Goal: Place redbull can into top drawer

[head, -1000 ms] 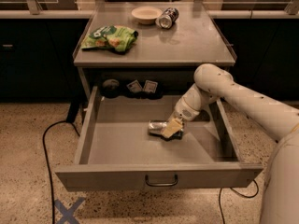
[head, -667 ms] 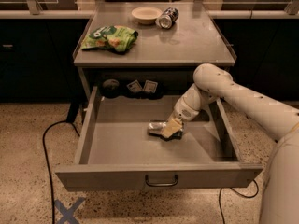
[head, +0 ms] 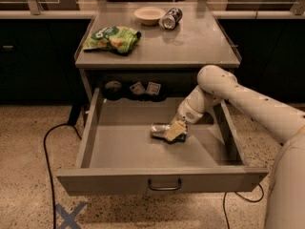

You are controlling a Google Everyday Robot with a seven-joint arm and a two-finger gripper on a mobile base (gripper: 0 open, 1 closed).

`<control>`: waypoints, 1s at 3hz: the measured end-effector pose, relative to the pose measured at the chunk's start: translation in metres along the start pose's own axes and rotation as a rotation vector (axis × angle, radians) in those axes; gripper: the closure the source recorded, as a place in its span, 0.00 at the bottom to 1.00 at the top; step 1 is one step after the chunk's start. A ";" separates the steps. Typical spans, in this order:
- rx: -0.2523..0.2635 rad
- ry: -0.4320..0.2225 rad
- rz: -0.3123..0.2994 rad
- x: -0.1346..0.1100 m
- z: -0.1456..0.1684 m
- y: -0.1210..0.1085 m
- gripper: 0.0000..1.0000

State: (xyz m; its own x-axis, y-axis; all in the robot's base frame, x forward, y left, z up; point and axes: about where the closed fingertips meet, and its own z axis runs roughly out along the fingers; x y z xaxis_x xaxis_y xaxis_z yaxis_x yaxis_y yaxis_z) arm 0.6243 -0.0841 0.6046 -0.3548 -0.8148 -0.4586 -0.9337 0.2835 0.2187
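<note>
The top drawer point(head: 119, 181) is pulled fully open, with its bar handle point(head: 164, 185) at the centre of the front panel. The redbull can point(head: 159, 130) lies on its side on the drawer floor, right of centre. My gripper point(head: 175, 131) reaches down into the drawer from the right and is opening at the can's right end. One beige finger pad point(head: 172, 129) lies across the front of the can. The can rests on the floor of the drawer.
On the table top point(head: 190, 46) stand a white bowl point(head: 149, 15), a dark can point(head: 170, 18) on its side and a green chip bag point(head: 112, 38). Small items point(head: 138, 88) sit behind the drawer. A cable point(head: 50, 147) and blue tape cross point(head: 71, 214) lie on the floor.
</note>
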 end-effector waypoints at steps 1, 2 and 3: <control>0.000 0.000 0.000 0.000 0.000 0.000 0.35; 0.000 0.000 0.000 0.000 0.000 0.000 0.12; 0.000 0.000 0.000 0.000 0.000 0.000 0.00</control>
State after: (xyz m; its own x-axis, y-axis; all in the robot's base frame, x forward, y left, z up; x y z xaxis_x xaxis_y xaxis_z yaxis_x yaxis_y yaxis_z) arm 0.6243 -0.0841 0.6045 -0.3547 -0.8148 -0.4585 -0.9337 0.2833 0.2189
